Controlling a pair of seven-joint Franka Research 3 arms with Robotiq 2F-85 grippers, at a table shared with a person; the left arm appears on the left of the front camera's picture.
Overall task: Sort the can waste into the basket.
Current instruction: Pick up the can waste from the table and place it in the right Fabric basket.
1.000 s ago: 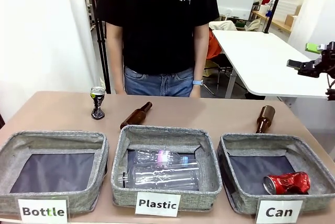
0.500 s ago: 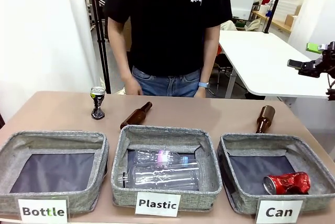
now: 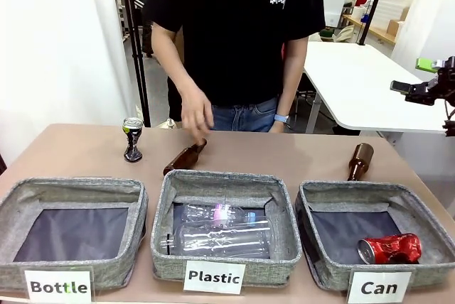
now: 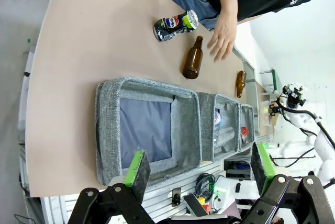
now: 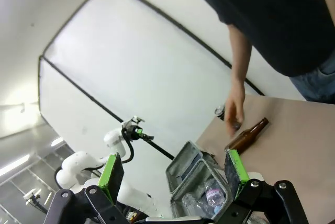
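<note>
Red crushed can (image 3: 389, 248) lies inside the grey "Can" basket (image 3: 348, 190), near its front right corner. Black can (image 3: 133, 139) stands on the table (image 3: 71, 151), far left. A person's hand (image 3: 197, 116) reaches near a brown bottle (image 3: 185, 156). Left gripper (image 4: 199, 165) and right gripper (image 5: 172, 171) gape wide, empty.

Labels: "Bottle" bin (image 3: 71, 189), "Plastic" bin (image 3: 226, 180), "Can" basket (image 3: 353, 192)

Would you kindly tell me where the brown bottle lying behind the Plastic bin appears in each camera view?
Front view: the brown bottle lies left of centre, just behind the Plastic bin.
Left wrist view: the bottle is at upper middle.
Right wrist view: the bottle is right of centre, slanting up to the right.
Shared landmark: the person's hand, close by the bottle's neck.
</note>
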